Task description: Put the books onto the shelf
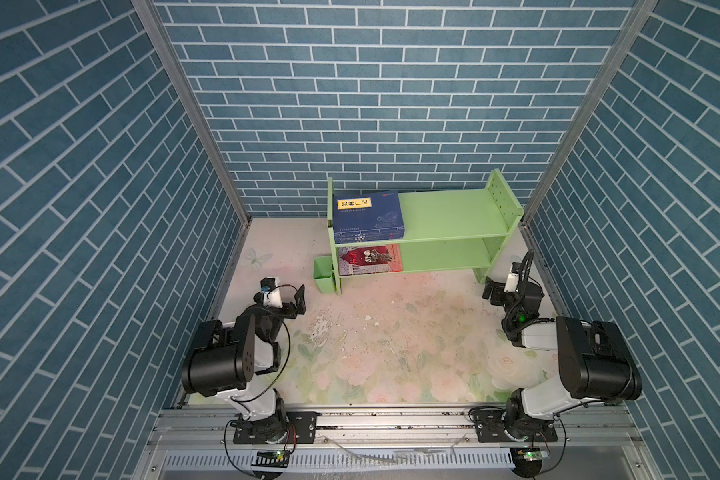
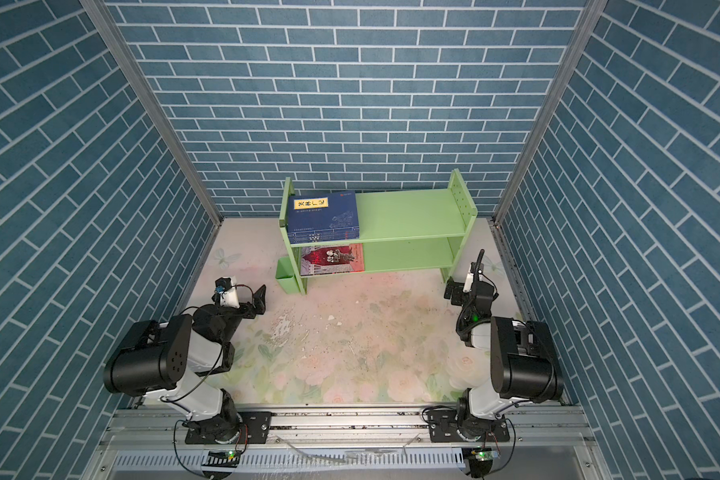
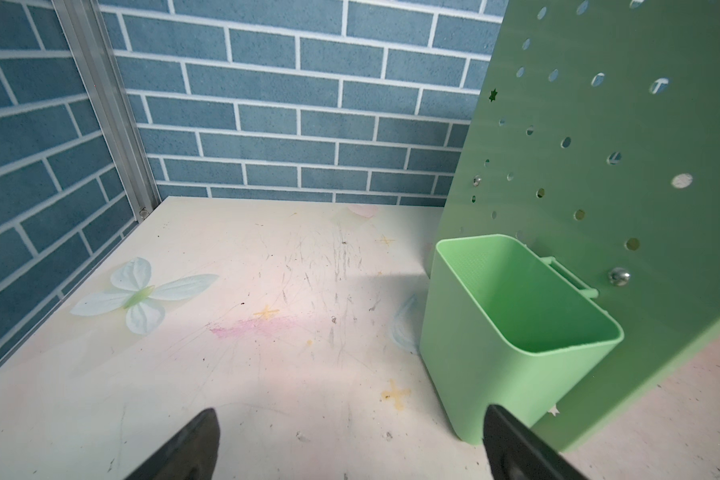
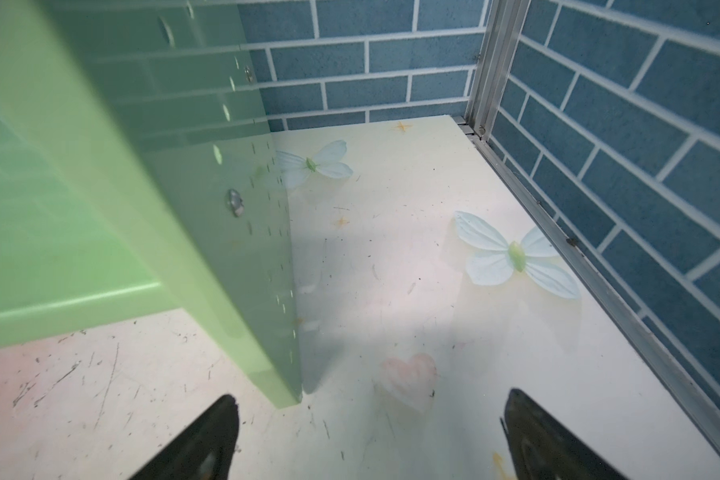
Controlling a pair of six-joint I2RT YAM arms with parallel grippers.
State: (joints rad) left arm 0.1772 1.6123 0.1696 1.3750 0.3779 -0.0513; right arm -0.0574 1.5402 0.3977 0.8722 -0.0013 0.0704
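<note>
The light green shelf (image 1: pixel 454 214) (image 2: pixel 408 214) stands at the back of the table. Dark blue books (image 1: pixel 368 216) (image 2: pixel 323 216) with a yellow label lie stacked flat on the left end of its top tier. A red-and-grey book (image 1: pixel 370 258) (image 2: pixel 332 259) lies flat on the lower tier below them. My left gripper (image 1: pixel 297 301) (image 2: pixel 260 300) (image 3: pixel 350 415) is open and empty, just front-left of the shelf's green cup (image 3: pixel 512 332). My right gripper (image 1: pixel 489 291) (image 2: pixel 452 291) (image 4: pixel 373 397) is open and empty by the shelf's right side panel (image 4: pixel 184 208).
Blue brick walls with aluminium posts (image 1: pixel 192 104) close the cell on three sides. The floral table top (image 1: pixel 391 332) lies between the arms, scratched in the middle. The arm bases sit on a metal rail (image 1: pixel 391 419) along the front edge.
</note>
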